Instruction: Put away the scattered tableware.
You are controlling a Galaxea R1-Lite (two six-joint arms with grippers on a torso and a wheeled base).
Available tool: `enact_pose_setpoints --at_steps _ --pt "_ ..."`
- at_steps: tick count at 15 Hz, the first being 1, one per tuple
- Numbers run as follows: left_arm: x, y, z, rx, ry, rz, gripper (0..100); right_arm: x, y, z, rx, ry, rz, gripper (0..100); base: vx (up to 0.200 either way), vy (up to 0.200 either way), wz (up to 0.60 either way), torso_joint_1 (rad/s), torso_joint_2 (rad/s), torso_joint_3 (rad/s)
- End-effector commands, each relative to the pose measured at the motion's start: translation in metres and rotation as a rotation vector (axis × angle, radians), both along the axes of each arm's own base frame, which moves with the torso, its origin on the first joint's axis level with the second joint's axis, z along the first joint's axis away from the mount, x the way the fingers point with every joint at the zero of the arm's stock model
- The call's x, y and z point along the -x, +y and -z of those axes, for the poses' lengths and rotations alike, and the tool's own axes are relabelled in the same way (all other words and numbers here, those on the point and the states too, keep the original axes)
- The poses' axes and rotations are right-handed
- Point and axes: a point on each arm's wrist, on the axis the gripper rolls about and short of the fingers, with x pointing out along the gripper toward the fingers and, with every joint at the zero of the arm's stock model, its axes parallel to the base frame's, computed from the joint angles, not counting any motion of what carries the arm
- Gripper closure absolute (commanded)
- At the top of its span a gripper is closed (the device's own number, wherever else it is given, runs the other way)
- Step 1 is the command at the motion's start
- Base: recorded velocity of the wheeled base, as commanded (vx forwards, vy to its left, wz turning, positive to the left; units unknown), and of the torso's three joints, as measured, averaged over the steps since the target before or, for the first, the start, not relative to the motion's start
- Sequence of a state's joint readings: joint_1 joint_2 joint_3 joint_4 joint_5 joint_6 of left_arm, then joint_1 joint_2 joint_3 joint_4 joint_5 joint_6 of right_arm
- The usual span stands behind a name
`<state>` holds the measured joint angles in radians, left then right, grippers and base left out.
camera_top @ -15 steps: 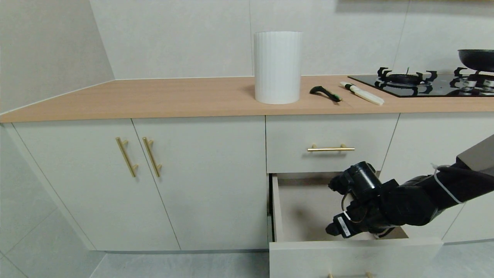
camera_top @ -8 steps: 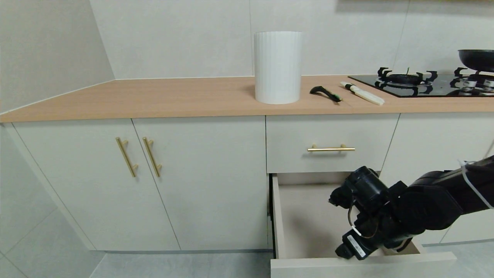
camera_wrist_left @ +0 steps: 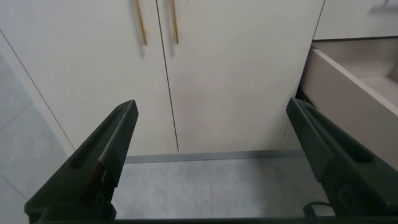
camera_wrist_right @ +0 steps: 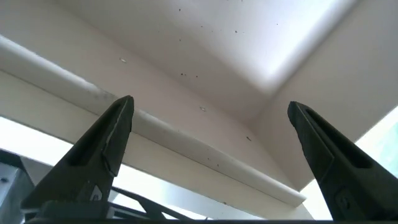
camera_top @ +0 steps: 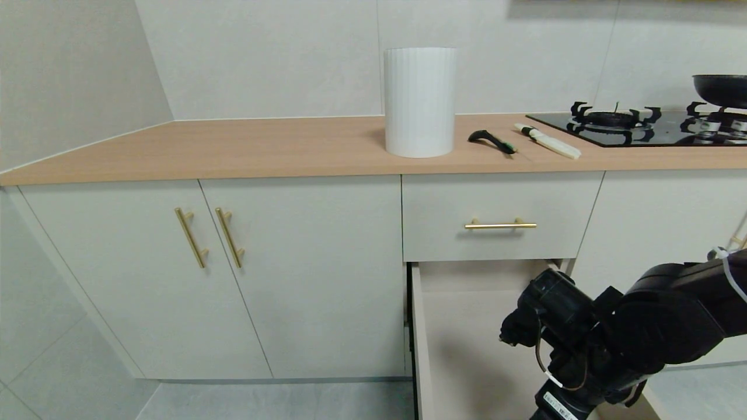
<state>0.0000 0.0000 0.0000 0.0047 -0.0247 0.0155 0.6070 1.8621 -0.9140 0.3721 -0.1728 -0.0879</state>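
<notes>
Two pieces of tableware lie flat on the countertop (camera_top: 233, 149) in the upper right of the head view: a small black utensil (camera_top: 492, 140) with a green tip and, just beside it on the right, a pale knife (camera_top: 547, 140) with a green band near its handle. Both appear light, stiff and slender. The knife's pale blade may be brittle, so the handle end is judged the safer place to hold it. The black utensil has a curved handle that would suit a pinch across it. Each sits low on the surface, so the fingers would have to come down close to the wood. A tall white ribbed cylinder (camera_top: 419, 102) stands to their left and the hob (camera_top: 642, 128) to their right, so the open approach is from the front edge. Below them is a closed drawer with a brass handle (camera_top: 500, 224). Under that, at lower right, an open drawer (camera_top: 467, 326) offers a bare cavity. The right gripper (camera_wrist_right: 210, 103) hangs over this cavity with its fingers spread wide and holding nothing. The left gripper (camera_wrist_left: 211, 104) is likewise spread and unladen, and faces the cabinet doors (camera_wrist_left: 205, 74).
</notes>
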Motion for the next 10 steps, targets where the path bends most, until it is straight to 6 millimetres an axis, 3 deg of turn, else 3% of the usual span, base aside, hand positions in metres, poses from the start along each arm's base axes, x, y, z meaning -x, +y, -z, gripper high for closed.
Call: enact_pose_setpoints --at_steps 1,4,10 --pt "0.000 0.000 0.000 0.000 0.000 0.000 0 -0.005 0.003 -0.008 -0.034 -0.040 0.021 0 0.000 0.000 0.00 0.000 0.00 0.000" --pt "0.000 0.000 0.000 0.000 0.000 0.000 0 -0.023 0.012 -0.038 -0.205 -0.135 0.241 0 0.000 0.000 0.00 0.000 0.00 0.000" --pt "0.000 0.000 0.000 0.000 0.000 0.000 0 -0.047 -0.025 -0.083 -0.366 -0.318 0.415 0 0.000 0.000 0.00 0.000 0.00 0.000"
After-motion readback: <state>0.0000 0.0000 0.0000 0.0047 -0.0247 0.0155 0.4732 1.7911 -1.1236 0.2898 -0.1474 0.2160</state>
